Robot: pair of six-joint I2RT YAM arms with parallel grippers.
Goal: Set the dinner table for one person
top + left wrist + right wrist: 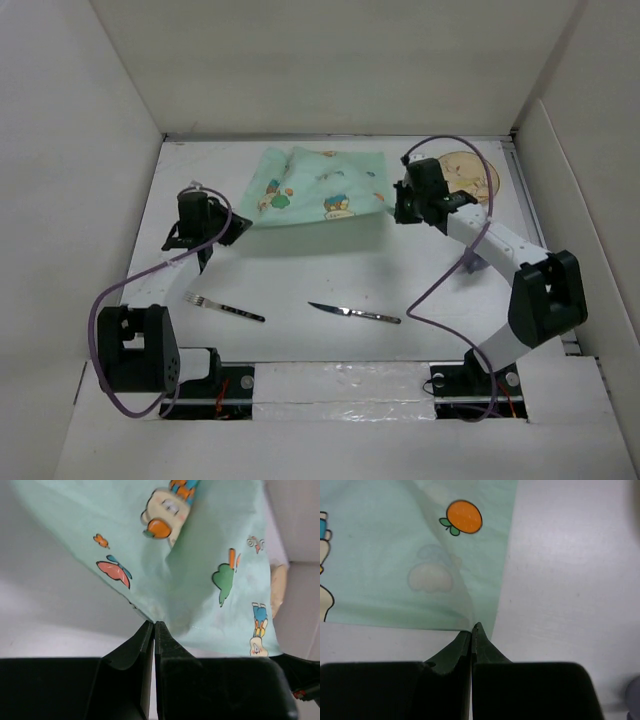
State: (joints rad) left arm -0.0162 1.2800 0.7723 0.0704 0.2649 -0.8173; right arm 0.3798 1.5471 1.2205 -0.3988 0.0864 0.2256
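Note:
A mint-green cartoon-printed placemat (320,188) hangs stretched between both grippers over the far half of the white dinner table (300,265). My left gripper (243,226) is shut on its near left corner. In the left wrist view the cloth (200,555) rises from the closed gripper tips (154,625). My right gripper (391,207) is shut on the near right corner. In the right wrist view the cloth (395,555) runs up and to the left from the closed gripper tips (472,629). The mat is creased and partly off the surface.
A fork (225,307) and a knife (355,313) lie on the near part of the table. A round beige plate with a cartoon print (470,172) sits at the far right, partly behind the right arm. White walls enclose the table.

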